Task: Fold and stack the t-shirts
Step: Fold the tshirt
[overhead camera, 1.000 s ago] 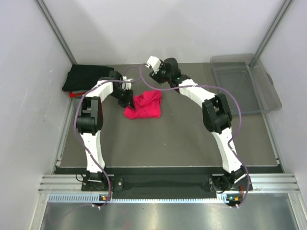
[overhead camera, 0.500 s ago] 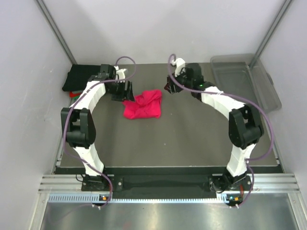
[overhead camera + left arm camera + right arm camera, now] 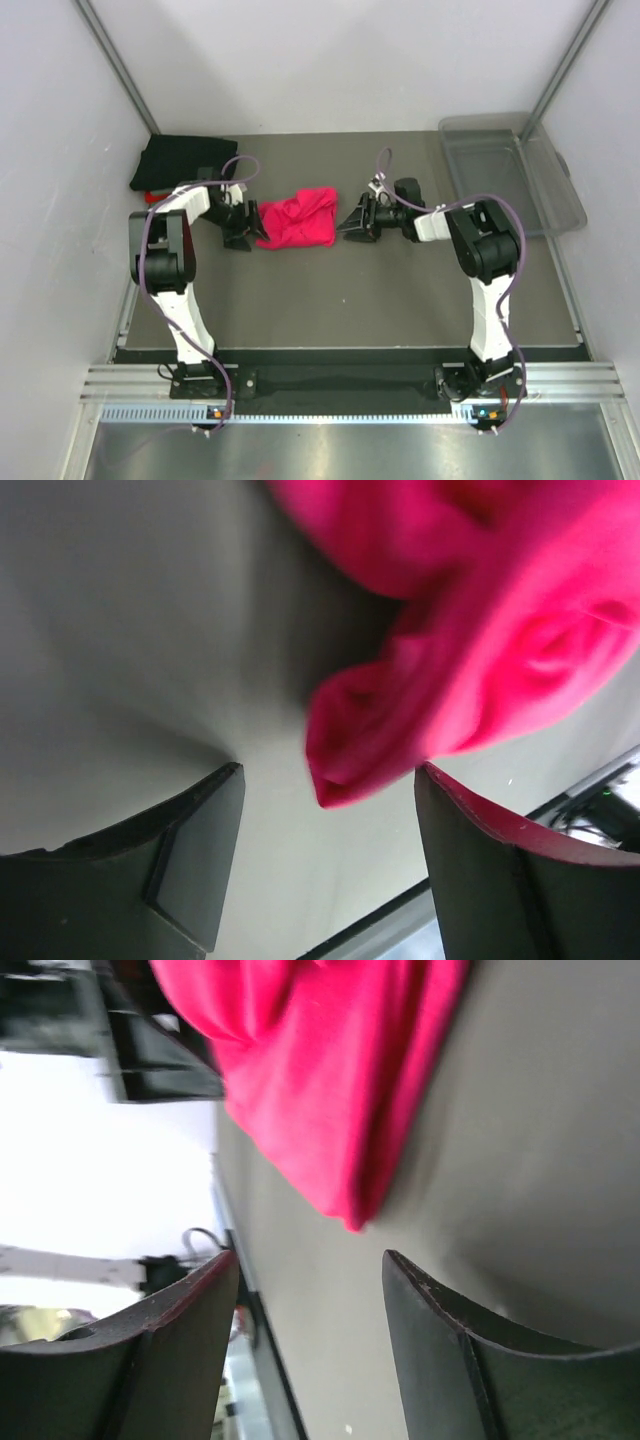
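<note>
Under the black shirt in the far left corner, a thin red edge peeks out; I cannot tell what it is. My wrist views are blurry. The pink shirt lies soft and lumpy on the flat grey table. My left gripper is wide, with a shirt corner just between its tips. My right gripper is wide too, near the other edge, holding nothing.

place: robot lab cell | evidence: plain white walls; aluminium frame posts; slotted mounting rail
</note>
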